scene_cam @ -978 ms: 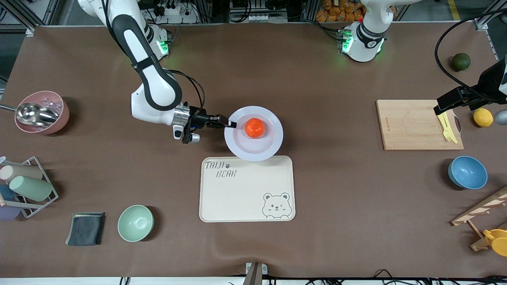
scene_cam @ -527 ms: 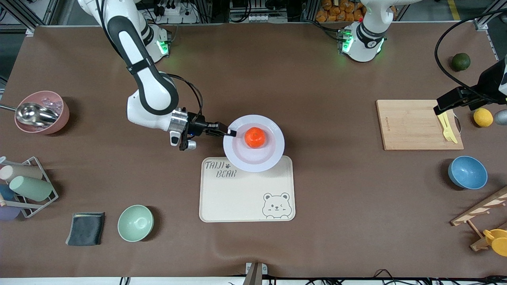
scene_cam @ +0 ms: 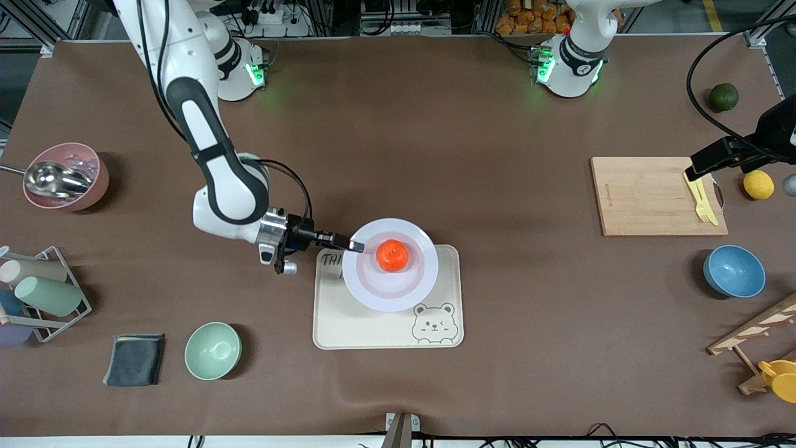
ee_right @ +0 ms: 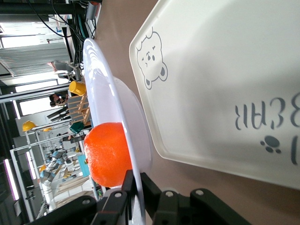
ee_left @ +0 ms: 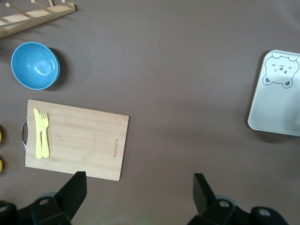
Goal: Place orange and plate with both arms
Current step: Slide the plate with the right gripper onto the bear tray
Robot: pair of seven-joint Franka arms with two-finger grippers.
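Note:
The pale lavender-white plate [scene_cam: 390,287] hangs above the cream bear-print tray [scene_cam: 360,326], over the tray's part nearest the robots. The orange [scene_cam: 393,256] sits on the plate's middle. My right gripper [scene_cam: 354,246] is shut on the plate's rim at the side toward the right arm's end. In the right wrist view the fingers [ee_right: 151,190] pinch the plate's edge [ee_right: 105,89], with the orange [ee_right: 107,152] beside them and the tray [ee_right: 225,84] below. My left gripper [scene_cam: 698,168] waits open and empty over the wooden cutting board [scene_cam: 647,196]; its fingertips [ee_left: 75,185] show in the left wrist view.
A yellow fork [scene_cam: 701,199] lies on the board. A lemon [scene_cam: 758,185], a dark green fruit [scene_cam: 724,97], a blue bowl [scene_cam: 734,271] and a wooden rack [scene_cam: 755,330] lie toward the left arm's end. A mint bowl [scene_cam: 212,351], grey cloth [scene_cam: 135,359], cup rack [scene_cam: 43,292] and pink bowl [scene_cam: 65,176] lie toward the right arm's end.
My right gripper has carried the plate with the orange toward the front camera, from the bare table to over the bear tray. The left arm has barely moved.

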